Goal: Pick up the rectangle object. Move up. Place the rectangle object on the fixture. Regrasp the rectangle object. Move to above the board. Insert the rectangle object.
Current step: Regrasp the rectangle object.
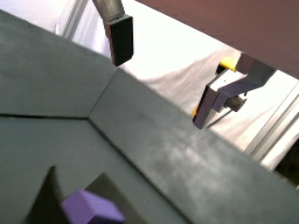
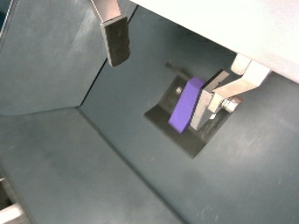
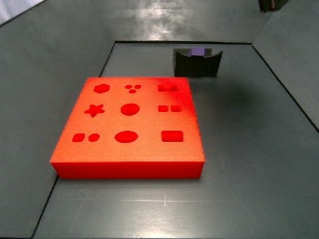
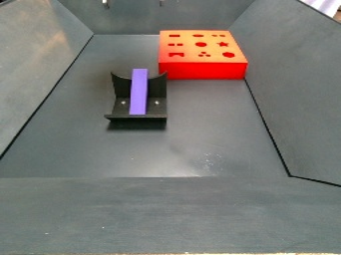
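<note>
The rectangle object (image 4: 140, 90), a matte purple bar, lies lengthwise in the fixture (image 4: 136, 113), a dark bracket about midway across the table. The pincer (image 2: 170, 61) hovers above it, fingers (image 2: 115, 39) spread apart and empty. The matte red board (image 4: 202, 53) sits toward the far edge.

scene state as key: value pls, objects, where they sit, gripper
rectangle object: purple block lying on the fixture, not held
fixture: dark bracket on the grey floor, apart from the board
board: red slab with cut-outs, no piece seen in any hole
gripper: open, above the floor, fingers holding nothing, off the block
floor: grey, walled
</note>
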Tool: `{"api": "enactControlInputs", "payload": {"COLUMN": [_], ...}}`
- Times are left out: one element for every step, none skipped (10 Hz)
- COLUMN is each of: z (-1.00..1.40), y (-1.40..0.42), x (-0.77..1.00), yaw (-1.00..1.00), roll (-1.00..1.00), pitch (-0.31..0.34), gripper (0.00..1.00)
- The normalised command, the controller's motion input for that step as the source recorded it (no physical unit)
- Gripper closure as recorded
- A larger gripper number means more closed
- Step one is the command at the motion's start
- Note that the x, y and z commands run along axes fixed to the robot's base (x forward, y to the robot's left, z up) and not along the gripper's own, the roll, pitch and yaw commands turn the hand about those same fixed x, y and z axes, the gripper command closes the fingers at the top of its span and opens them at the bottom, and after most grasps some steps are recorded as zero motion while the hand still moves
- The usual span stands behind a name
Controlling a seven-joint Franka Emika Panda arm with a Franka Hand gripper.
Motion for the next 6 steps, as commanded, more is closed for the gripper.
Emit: {"api": "enactControlInputs", "payload": {"z": [-0.02,-0.01,-0.01,-0.01,-1.00,-1.00], "y": [-0.05,-0.04,-0.03,-0.04,0.07,0.07], "x": [0.10,0.10,0.09,0.08,0.03,0.04], "yaw": [0.20,0.21,0.21,0.20,0.18,0.16], "roll": [0.47,0.28,0.17,0.15,0.11,0.10], "pitch": [0.129,0.093,0.045,0.017,-0.008,-0.020], "gripper": [0.00,0.00,0.00,0.00,0.00,0.00]}}
